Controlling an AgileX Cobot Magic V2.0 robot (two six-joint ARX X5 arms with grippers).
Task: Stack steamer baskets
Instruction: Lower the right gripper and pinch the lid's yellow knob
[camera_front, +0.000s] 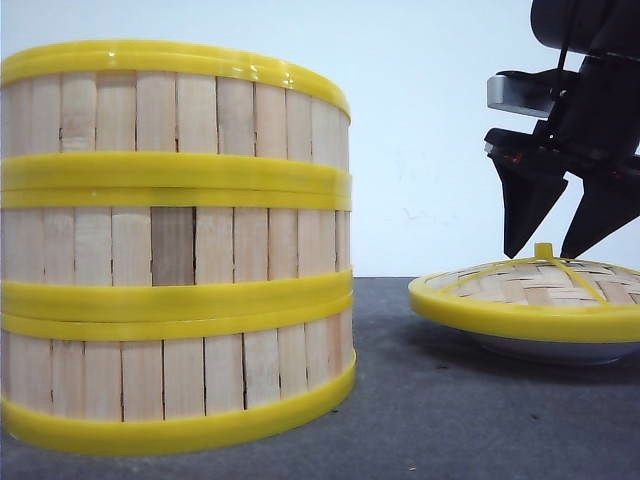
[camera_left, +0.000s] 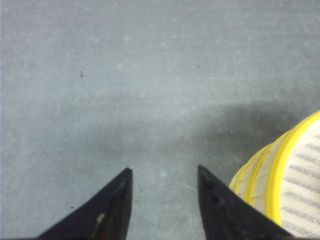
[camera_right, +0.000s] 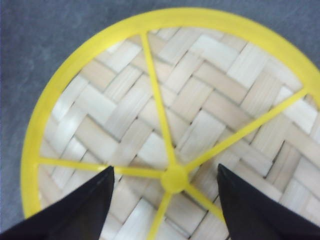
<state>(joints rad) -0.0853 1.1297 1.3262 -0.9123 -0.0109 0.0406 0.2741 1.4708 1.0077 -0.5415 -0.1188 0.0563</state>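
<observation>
The three steamer baskets (camera_front: 175, 245) already stand stacked at the left of the front view on the desk (camera_front: 420, 420); the right pincer (camera_front: 570, 235), jaws apart, hangs over the knob (camera_right: 174, 179) of the woven lid (camera_front: 530, 290), lower right, on a white plate (camera_front: 560, 350). The step in hand looks like fetching the lid; next it must descend and close on the knob; the left pincer (camera_left: 162, 200) is spread and empty beside the stack.

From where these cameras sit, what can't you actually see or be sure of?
- Stack of baskets: left side cut off by the front view's edge; only part of the top basket's inside shows.
- Plate under the lid: mostly covered by that lid.
- Left pincer: absent from the front view.
- Right pincer: whether it touches the lid's knob is unclear.
</observation>
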